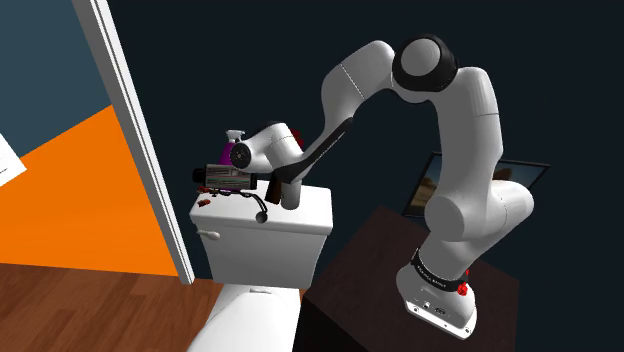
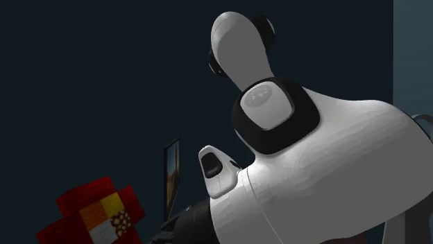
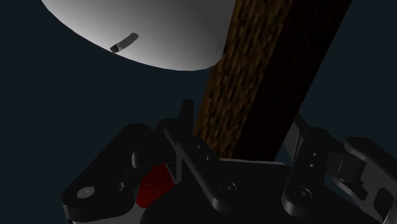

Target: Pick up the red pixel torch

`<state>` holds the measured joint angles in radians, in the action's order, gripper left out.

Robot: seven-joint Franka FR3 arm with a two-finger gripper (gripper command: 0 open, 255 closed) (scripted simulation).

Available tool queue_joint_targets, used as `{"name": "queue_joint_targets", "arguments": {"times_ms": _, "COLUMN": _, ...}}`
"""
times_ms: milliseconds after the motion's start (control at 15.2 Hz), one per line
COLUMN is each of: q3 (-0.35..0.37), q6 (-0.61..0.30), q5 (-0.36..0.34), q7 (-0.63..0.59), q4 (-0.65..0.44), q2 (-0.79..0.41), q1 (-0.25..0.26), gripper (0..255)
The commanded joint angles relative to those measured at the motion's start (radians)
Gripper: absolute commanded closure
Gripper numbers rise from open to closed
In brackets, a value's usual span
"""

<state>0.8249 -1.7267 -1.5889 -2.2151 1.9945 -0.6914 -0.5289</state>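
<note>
The red pixel torch (image 2: 94, 215) shows its blocky head of red, orange, yellow and white squares at the second exterior view's lower left. Its brown wood-grained handle (image 3: 261, 83) runs up between my gripper's (image 3: 245, 137) two black fingers, which clasp it on both sides. A red patch (image 3: 153, 188) peeks out low beside the hand. In the shoulder view my gripper (image 1: 207, 178) points toward that view's left, just above the white toilet tank's lid (image 1: 300, 215).
A purple spray bottle (image 1: 237, 152) stands on the tank behind the hand. A white door frame (image 1: 140, 140) rises close at the shoulder view's left, beside an orange wall. The dark stand (image 1: 390, 260) and a framed picture (image 1: 425, 185) lie at the right.
</note>
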Motion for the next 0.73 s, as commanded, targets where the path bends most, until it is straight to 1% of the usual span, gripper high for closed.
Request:
{"name": "queue_joint_targets", "arguments": {"times_ms": 0, "q3": -0.001, "q6": -0.001, "q5": -0.001, "q7": 0.0, "q4": 0.0, "q2": -0.002, "q1": 0.001, "gripper": 255}}
{"name": "queue_joint_targets", "arguments": {"times_ms": 396, "q3": 0.0, "q6": -0.001, "q5": 0.001, "q7": 0.0, "q4": 0.002, "q2": 0.0, "q1": -0.001, "gripper": 255}}
{"name": "queue_joint_targets", "arguments": {"times_ms": 660, "q3": 0.025, "q6": -0.003, "q5": 0.031, "q7": 0.029, "q4": 0.012, "q2": 0.044, "q1": -0.021, "gripper": 255}}
